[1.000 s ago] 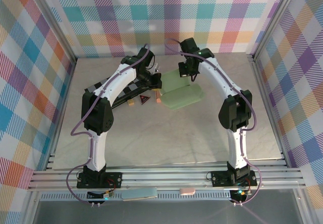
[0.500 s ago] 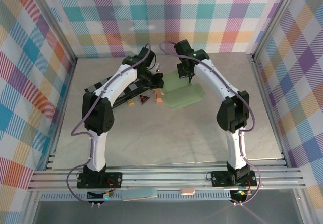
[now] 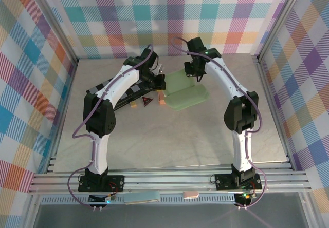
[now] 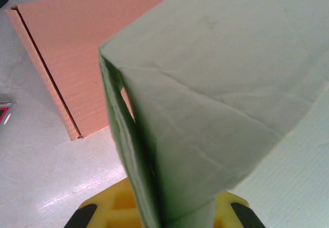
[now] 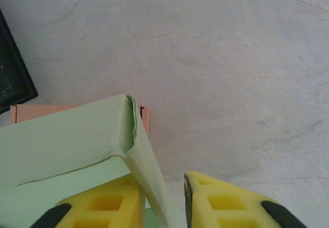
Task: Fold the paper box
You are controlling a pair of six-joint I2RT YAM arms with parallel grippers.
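Both arms arch forward, wrists angled down at paper box [image 3: 186,96].

Both arms reach forward, elbows bent, meeting over the paper box [image 3: 187,98]. The left gripper [image 4: 164,215] is clamped on its left edge; the right gripper [image 5: 160,202], at its far edge, seems slightly parted.

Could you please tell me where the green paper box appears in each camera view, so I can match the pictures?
Top external: green paper box just above picture centre.
Left wrist: green paper box across centre and right, a folded corner facing the camera.
Right wrist: green paper box at lower left, flap corner near centre.
Shared landmark: orange cardboard panel beside it.
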